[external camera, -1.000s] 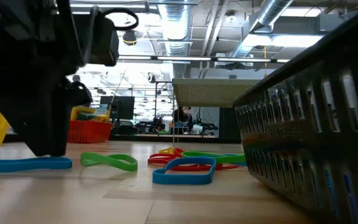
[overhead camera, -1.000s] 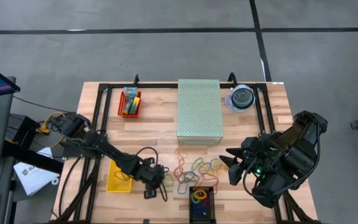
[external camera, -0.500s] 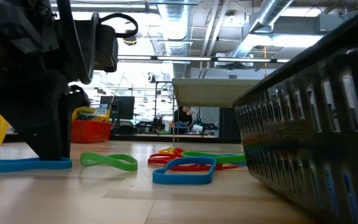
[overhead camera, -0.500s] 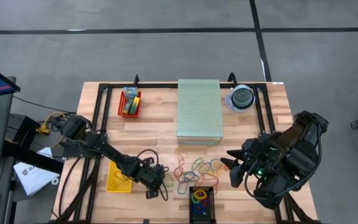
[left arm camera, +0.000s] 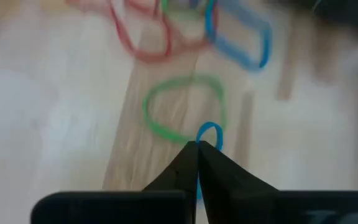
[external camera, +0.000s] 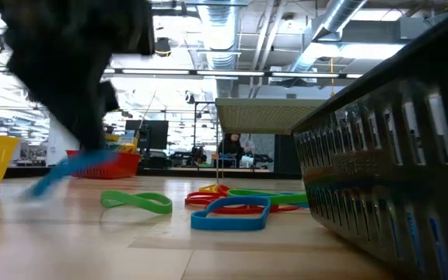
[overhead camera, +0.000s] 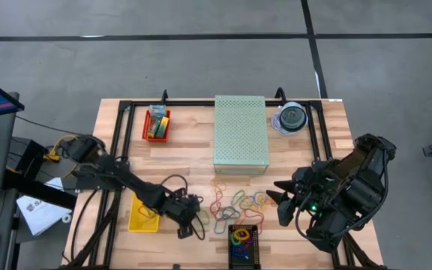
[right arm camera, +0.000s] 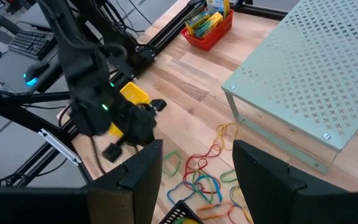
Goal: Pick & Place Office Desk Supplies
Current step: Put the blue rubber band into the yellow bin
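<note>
A: From above, what is the left claw (overhead camera: 191, 225) doing?

B: It sits low over the tabletop (overhead camera: 186, 161) at the left edge of the band pile (overhead camera: 238, 204), just right of the yellow bin (overhead camera: 142, 214). It works at the fringe, I'd say, because a lone loop is easier to take than a tangle. The black basket (overhead camera: 244, 243) at the front edge already has bands in it, so that is probably where this one goes.

A: And the right claw (overhead camera: 280, 196)?

B: It waits at the pile's right side, fingers spread, holding nothing. The crayon boxes (overhead camera: 156, 122) lie in the red bin (overhead camera: 157, 126) at the back left, beside the green perforated box (overhead camera: 241, 133).

A: The low view?

B: A blue band (external camera: 84, 165) hangs off the tabletop under the dark left arm, one end trailing down. A green band (external camera: 137, 201) and another blue one (external camera: 230, 216) lie flat nearer the basket wall (external camera: 395, 179).

A: Left wrist?

B: The fingertips (left arm camera: 197, 163) are pressed together, pinching the blue band (left arm camera: 208, 134); a small loop of it pokes out beyond the tips. Such a narrow pinch suits a thin band. The green band (left arm camera: 182, 109) lies on the wood just past it.

A: Right wrist?

B: Its fingers (right arm camera: 145, 177) stand apart with only air between them, aimed at the pile (right arm camera: 201, 171), likely ready for its own turn. The left arm (right arm camera: 92, 99) is across from it.
</note>
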`<state>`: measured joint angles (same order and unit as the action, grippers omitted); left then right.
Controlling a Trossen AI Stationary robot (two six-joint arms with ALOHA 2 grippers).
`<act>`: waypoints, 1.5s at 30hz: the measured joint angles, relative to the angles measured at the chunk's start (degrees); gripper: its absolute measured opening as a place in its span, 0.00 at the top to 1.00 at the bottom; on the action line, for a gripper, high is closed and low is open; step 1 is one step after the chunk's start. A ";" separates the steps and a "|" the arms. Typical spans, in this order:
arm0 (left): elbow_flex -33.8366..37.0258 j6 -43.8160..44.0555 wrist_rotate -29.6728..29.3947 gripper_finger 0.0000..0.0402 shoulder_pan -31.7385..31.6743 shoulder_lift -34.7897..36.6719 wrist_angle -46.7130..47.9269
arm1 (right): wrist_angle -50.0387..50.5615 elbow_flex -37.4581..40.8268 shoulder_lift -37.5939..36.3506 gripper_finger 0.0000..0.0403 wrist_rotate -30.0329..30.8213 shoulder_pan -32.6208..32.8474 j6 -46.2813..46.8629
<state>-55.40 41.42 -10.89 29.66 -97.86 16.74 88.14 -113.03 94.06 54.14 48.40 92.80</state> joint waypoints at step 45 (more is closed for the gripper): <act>16.51 53.96 -4.40 1.00 15.93 34.38 31.00 | 0.62 0.00 0.00 0.53 1.65 -0.90 -0.24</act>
<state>-38.89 95.38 -15.29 45.58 -63.48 47.74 88.76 -113.03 94.06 55.78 47.51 92.56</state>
